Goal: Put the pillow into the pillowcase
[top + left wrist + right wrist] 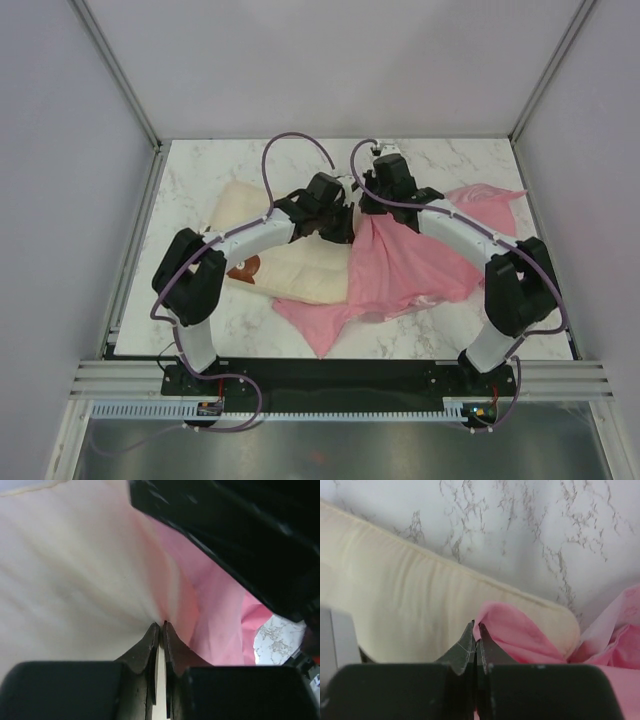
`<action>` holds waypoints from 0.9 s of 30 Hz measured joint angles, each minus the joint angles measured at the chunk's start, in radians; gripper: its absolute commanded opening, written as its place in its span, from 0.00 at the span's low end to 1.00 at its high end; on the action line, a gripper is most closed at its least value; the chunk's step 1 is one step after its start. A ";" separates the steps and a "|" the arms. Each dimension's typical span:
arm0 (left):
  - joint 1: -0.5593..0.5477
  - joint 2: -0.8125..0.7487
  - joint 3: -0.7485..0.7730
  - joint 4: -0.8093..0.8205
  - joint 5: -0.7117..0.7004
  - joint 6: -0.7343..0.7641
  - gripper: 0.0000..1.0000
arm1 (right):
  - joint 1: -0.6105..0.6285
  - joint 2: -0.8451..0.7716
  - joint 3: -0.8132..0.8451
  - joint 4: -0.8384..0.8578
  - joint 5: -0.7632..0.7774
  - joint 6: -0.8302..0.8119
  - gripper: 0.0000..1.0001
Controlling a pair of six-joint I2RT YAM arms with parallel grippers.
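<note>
Two shut jaws pinch pillow (75, 580), pillowcase (520, 635).

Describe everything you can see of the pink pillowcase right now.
The pillowcase is thin, slightly shiny pink fabric, crumpled rather than flat. It lies on the marble table, right of centre, its left part covering the right end of the cream pillow, one corner pointing toward the near edge. The right arm stretches over it, and the right tool is shut on a raised fold of it. Its opening cannot be made out.
</note>
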 measured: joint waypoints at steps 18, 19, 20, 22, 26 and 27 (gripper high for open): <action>0.471 -0.364 -0.246 -0.062 -0.320 -0.082 1.00 | -0.018 -0.106 -0.158 0.049 -0.080 0.050 0.00; 0.533 -0.381 -0.267 -0.063 -0.344 -0.082 1.00 | -0.018 -0.101 -0.155 0.049 -0.089 0.050 0.00; 0.580 -0.392 -0.280 -0.063 -0.365 -0.082 1.00 | -0.018 -0.097 -0.153 0.049 -0.096 0.050 0.00; 0.672 -0.404 -0.293 -0.067 -0.397 -0.082 1.00 | -0.018 -0.090 -0.144 0.047 -0.106 0.050 0.00; 0.780 -0.390 -0.301 -0.058 -0.392 -0.083 1.00 | -0.017 -0.077 -0.124 0.043 -0.117 0.049 0.00; 0.798 -0.376 -0.304 -0.049 -0.373 -0.083 1.00 | -0.015 -0.068 -0.112 0.039 -0.118 0.049 0.00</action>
